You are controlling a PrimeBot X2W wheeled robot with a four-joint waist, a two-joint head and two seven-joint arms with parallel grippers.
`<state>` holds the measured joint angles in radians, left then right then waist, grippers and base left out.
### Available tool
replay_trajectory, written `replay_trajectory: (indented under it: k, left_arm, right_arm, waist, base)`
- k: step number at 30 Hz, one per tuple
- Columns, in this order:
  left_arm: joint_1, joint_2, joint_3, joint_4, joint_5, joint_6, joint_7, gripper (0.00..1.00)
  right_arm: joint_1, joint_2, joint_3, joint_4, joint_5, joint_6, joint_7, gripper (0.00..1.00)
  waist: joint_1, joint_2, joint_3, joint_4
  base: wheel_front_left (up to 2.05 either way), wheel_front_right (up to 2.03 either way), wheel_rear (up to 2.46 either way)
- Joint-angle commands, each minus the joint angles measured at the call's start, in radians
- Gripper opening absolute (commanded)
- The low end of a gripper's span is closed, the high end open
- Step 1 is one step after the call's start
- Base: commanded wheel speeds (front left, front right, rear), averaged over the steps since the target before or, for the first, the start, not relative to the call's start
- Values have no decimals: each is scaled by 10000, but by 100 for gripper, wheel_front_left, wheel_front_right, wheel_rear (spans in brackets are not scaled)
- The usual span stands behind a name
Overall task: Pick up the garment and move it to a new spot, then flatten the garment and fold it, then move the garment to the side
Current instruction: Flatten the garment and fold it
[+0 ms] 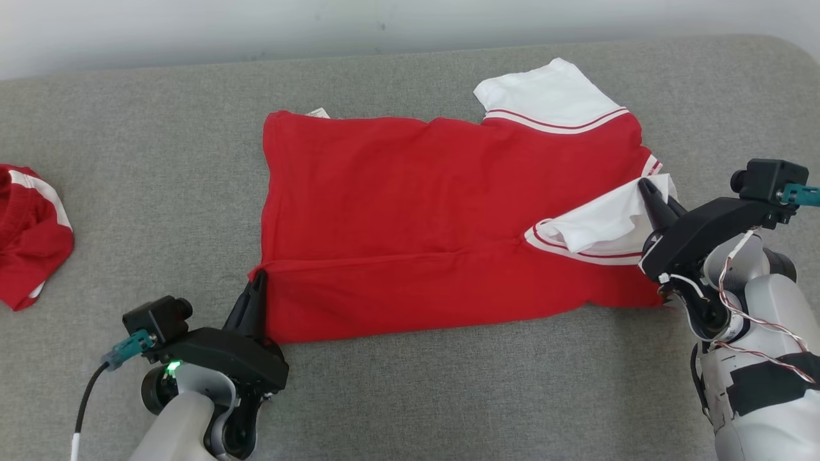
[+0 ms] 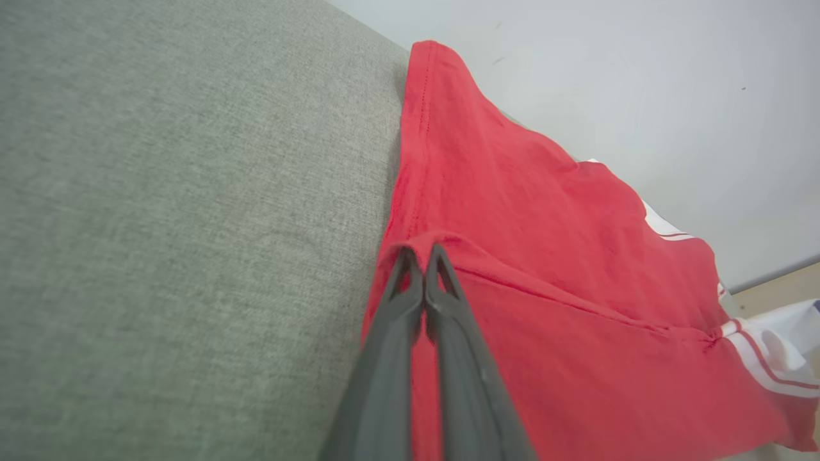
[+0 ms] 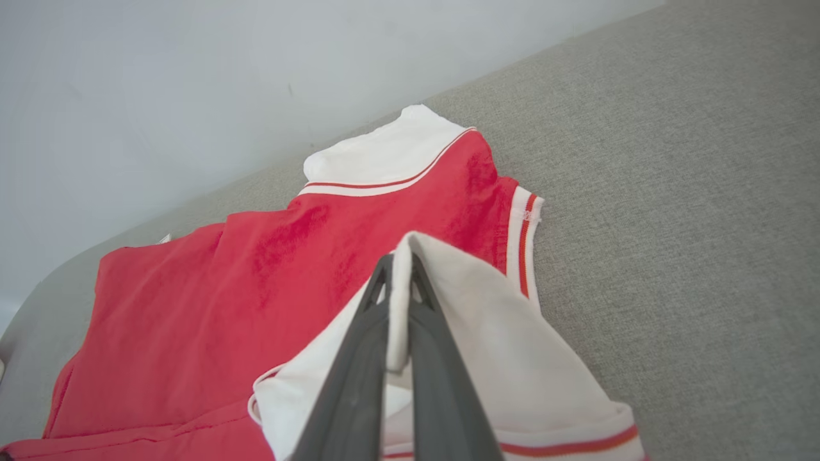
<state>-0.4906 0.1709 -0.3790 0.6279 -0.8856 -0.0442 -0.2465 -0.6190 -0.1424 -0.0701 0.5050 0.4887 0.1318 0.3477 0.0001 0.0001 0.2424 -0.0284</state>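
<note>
Everything sat on a big grey woven-fabric cushion (image 1: 448,397) with a rounded far corner. Right behind the cushion ran a plain pale wall (image 1: 192,25), softly and evenly lit. Past the cushion's end, a sliver of tan floor (image 2: 785,288) showed.

Grey woven surface (image 1: 448,397) ran back to a pale wall (image 1: 192,25), crumpled red and white cloth (image 1: 29,243) lay on the surface at the far left, partly out of view
</note>
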Motion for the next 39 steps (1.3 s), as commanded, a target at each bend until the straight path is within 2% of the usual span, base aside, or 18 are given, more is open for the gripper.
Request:
replay_trajectory:
  k: [1,2,3,4,13,17,21,26,32,39]
  left_arm:
    - [-170,3,41,60,50,-16,-52,0]
    - [-193,-5,54,115,55,-35,-67,4]
    - [-200,-6,76,174,75,-21,-81,40]
    - [-209,-5,99,240,92,32,-101,100]
    - [-44,135,-45,471,674,124,-170,100]
    - [345,292,-1,-19,1415,366,-198,100]
    - [687,275,-217,-293,1999,547,-189,100]
    - [824,183,-798,-289,2838,1021,-180,100]
    - [591,14,-1001,47,3205,1647,-88,100]
    - [403,-62,-1059,378,3152,1930,198,100]
  right_arm:
    - [-150,-40,15,47,27,-24,-198,0]
    - [-213,-31,40,125,35,-24,-320,46]
    - [-236,-4,76,224,60,-24,-425,98]
    - [-253,13,104,338,83,-24,-515,100]
    - [-123,-325,715,473,651,-24,-864,100]
    - [549,-954,1073,291,181,-24,-747,100]
    - [1015,-1142,908,395,-168,-24,-450,100]
    - [1390,-1175,524,504,-925,-24,-108,100]
    - [1273,-826,156,747,-1562,-24,225,100]
    - [1161,-576,-234,1349,-2496,-24,797,100]
  waist:
    - [-1,-1,-3,-10]
    - [-1,-1,-8,-18]
    - [-1,-1,-29,-32]
    - [-1,-1,-50,-44]
    - [-1,-1,-430,-72]
    - [-1,-1,-599,-60]
    - [-1,-1,-581,-58]
    - [-1,-1,-371,-95]
    - [-1,-1,-134,-91]
    - [-1,-1,-30,2]
  base:
    - [0,0,0]
    - [0,0,0]
    - [0,0,0]
    - [0,0,0]
    - [0,0,0]
    - [0,0,0]
    - [0,0,0]
    - [0,0,0]
    - [0,0,0]
    - [0,0,0]
